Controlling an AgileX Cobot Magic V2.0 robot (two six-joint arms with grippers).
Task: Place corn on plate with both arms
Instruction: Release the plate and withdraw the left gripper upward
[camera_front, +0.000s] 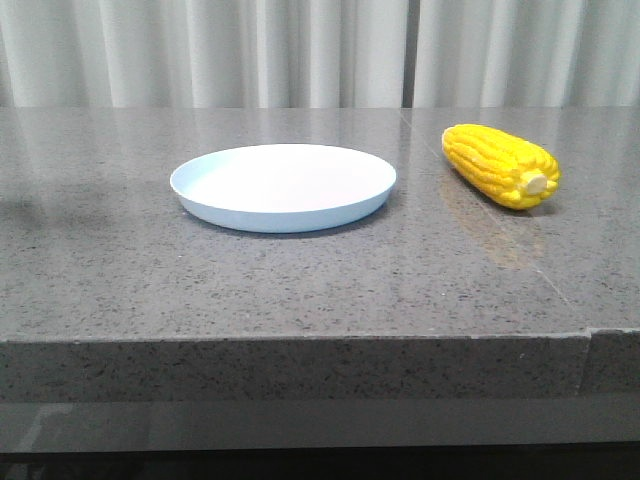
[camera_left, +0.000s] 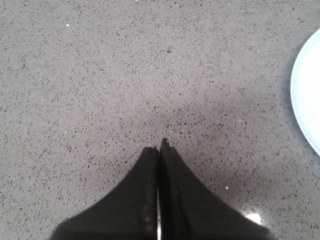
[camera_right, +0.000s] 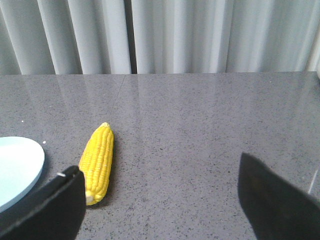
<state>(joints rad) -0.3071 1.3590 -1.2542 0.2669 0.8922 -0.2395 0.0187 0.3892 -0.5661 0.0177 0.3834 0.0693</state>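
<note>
The yellow corn lies on the grey stone table to the right of the pale blue-white plate, stub end toward the front. Neither gripper shows in the front view. In the right wrist view the corn lies ahead of my right gripper, just beyond one finger; the jaws stand wide apart and empty. The plate's rim shows beside the corn. In the left wrist view my left gripper is shut and empty over bare table, with the plate's edge off to one side.
The grey speckled table has a front edge near the camera and a seam at its right. White curtains hang behind the table's far edge.
</note>
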